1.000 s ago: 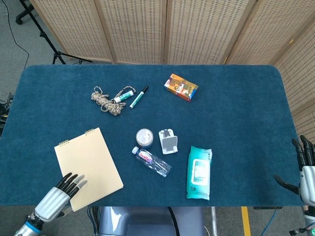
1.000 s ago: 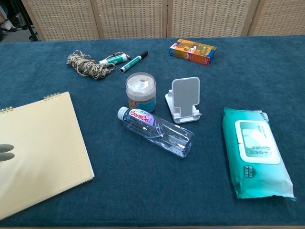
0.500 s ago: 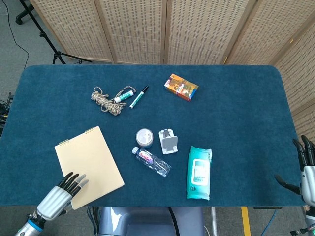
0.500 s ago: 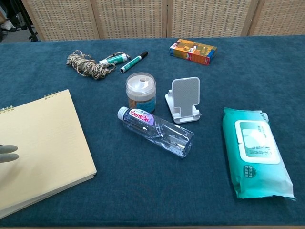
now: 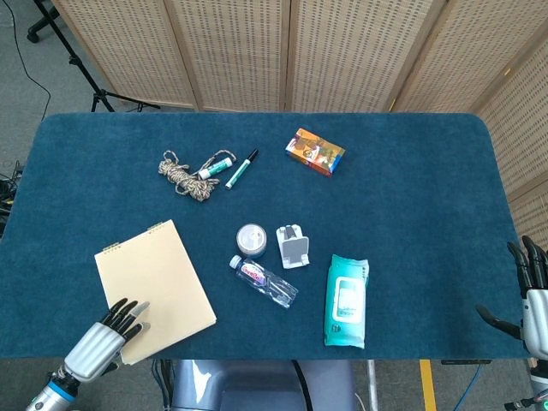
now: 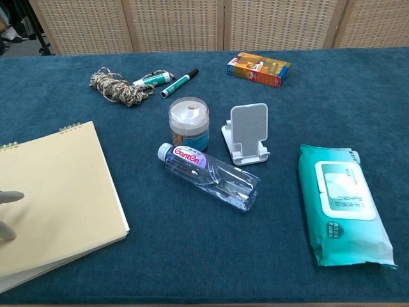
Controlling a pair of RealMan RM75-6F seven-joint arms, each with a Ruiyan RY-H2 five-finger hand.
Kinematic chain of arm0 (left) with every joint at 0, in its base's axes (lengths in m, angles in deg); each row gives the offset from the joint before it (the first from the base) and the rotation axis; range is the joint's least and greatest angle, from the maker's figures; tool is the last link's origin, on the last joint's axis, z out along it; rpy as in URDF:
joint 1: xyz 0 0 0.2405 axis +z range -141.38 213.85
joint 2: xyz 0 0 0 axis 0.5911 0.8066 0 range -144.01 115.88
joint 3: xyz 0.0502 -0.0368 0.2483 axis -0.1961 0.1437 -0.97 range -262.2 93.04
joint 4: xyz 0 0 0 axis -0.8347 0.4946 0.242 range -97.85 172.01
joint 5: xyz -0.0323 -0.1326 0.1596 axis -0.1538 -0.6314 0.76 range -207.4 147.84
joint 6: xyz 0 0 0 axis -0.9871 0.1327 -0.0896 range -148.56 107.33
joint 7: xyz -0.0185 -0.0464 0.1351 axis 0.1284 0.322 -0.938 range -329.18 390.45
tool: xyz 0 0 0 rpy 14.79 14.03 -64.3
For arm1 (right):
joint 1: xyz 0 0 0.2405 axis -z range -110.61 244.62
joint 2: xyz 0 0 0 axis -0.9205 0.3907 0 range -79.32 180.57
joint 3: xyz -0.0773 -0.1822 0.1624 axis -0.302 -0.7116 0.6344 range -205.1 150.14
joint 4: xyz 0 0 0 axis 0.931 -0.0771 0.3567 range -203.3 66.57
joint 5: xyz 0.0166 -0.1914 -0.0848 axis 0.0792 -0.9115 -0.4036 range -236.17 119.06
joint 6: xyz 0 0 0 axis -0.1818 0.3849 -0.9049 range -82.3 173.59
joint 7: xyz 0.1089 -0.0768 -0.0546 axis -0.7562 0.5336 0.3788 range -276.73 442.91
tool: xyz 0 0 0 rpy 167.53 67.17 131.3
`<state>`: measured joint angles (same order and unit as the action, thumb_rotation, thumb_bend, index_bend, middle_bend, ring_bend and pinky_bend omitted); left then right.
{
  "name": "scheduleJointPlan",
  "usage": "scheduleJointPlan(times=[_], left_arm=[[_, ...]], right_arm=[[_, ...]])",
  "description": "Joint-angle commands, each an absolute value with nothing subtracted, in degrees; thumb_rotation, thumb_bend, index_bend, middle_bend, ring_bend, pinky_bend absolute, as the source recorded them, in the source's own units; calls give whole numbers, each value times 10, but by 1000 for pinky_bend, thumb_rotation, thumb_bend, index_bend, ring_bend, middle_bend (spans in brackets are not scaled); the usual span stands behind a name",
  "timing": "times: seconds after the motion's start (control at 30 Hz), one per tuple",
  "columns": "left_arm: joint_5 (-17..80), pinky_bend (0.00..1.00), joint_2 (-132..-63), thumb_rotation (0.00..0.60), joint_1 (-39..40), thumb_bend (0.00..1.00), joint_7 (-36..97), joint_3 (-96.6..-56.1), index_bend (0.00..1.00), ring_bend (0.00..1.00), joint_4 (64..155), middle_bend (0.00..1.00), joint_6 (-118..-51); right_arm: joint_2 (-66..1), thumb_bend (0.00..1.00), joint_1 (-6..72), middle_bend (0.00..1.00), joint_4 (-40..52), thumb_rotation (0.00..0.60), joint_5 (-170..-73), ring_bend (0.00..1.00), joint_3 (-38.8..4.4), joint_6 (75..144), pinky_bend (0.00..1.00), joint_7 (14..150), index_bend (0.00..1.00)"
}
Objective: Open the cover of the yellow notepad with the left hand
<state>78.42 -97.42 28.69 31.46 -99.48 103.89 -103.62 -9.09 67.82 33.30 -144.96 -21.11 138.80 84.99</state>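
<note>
Shifted slightly: yellow notepad, cover edge lifting at 7 o'clock under my left hand, fingers resting there, grasping nothing; thin, floppy card, best peeled from that free corner.

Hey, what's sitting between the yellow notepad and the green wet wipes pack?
In the head view, a clear water bottle lies on its side between the yellow notepad and the wet wipes pack.

Even, bright light; perhaps slight softness.
</note>
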Motion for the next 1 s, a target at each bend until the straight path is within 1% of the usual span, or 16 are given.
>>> scheduleJointPlan(times=[0.03, 0.1, 0.23, 0.33, 0.47, 0.53, 0.67, 0.8, 0.87, 1.0], left_arm=[[784, 0, -976, 600, 288, 519, 321, -994, 404, 0, 1035, 0, -1043], [783, 0, -977, 600, 289, 577, 324, -994, 420, 0, 1031, 0, -1047], [780, 0, -979, 600, 290, 621, 332, -990, 450, 0, 1026, 0, -1052], [782, 0, -986, 600, 292, 640, 339, -986, 540, 0, 1017, 0, -1069], [787, 0, -995, 600, 295, 644, 353, -984, 691, 0, 1000, 0, -1088], [786, 0, -998, 600, 295, 644, 362, -983, 719, 0, 992, 0, -1093], [787, 0, -998, 600, 294, 642, 397, -985, 727, 0, 992, 0, -1101], [776, 0, -988, 600, 291, 641, 468, -983, 736, 0, 1016, 0, -1112], [767, 0, -978, 600, 289, 642, 507, -980, 740, 0, 1040, 0, -1117], [754, 0, -929, 600, 276, 648, 620, -979, 743, 0, 1119, 0, -1129]], right_arm=[[-91, 0, 678, 0, 334, 600, -1450, 0, -211, 1388, 0, 850, 0], [-90, 0, 678, 0, 334, 600, -1450, 0, -212, 1387, 0, 849, 0], [-90, 0, 678, 0, 335, 600, -1451, 0, -213, 1386, 0, 851, 0], [-90, 0, 678, 0, 336, 600, -1450, 0, -213, 1385, 0, 851, 0], [-90, 0, 678, 0, 336, 600, -1450, 0, -213, 1385, 0, 851, 0], [-89, 0, 677, 0, 336, 600, -1450, 0, -213, 1384, 0, 850, 0], [-89, 0, 677, 0, 336, 600, -1450, 0, -214, 1384, 0, 850, 0], [-89, 0, 678, 0, 337, 600, -1450, 0, -214, 1384, 0, 850, 0], [-90, 0, 677, 0, 337, 600, -1450, 0, -214, 1383, 0, 851, 0], [-90, 0, 677, 0, 337, 600, -1450, 0, -214, 1382, 0, 851, 0]])
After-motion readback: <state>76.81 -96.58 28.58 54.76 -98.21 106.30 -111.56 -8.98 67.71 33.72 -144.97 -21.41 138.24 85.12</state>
